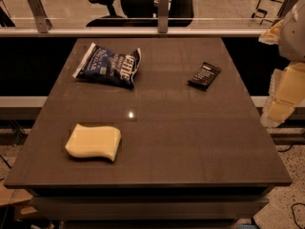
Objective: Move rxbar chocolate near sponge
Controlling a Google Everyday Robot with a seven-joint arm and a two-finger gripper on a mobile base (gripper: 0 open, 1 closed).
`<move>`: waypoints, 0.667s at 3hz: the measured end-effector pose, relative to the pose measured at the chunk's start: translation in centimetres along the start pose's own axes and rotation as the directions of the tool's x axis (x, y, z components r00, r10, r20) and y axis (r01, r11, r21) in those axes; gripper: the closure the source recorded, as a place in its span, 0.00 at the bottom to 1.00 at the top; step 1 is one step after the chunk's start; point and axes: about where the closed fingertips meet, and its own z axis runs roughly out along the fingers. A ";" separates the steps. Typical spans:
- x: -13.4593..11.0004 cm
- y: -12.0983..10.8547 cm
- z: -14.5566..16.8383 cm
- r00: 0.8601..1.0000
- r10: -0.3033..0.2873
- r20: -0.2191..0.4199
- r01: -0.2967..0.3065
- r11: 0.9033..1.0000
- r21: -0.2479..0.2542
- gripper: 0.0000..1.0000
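The small flat black rxbar chocolate (204, 75) lies untouched at the back right of the brown bench (190, 142), far from the pale yellow foam sponge (93, 141), because the gripper (280, 101) hangs off to the right, and it is wide open.

Bare tabletop (167, 128) between rxbar chocolate (204, 76) and sponge (93, 141); chip bag (108, 66) rear-left, hand (280, 101) beyond right edge.

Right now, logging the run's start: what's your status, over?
Gripper at right edge, beside the table, clear of rxbar chocolate. Bar flat, far right; sponge near left. Chip bag far left, not between them.
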 end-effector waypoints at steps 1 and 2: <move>0.0 0.0 0.0 1.000 0.000 0.000 0.000 1.000 0.000 0.00; -0.4 -0.6 -0.5 0.999 -0.030 0.012 0.030 0.999 0.016 0.00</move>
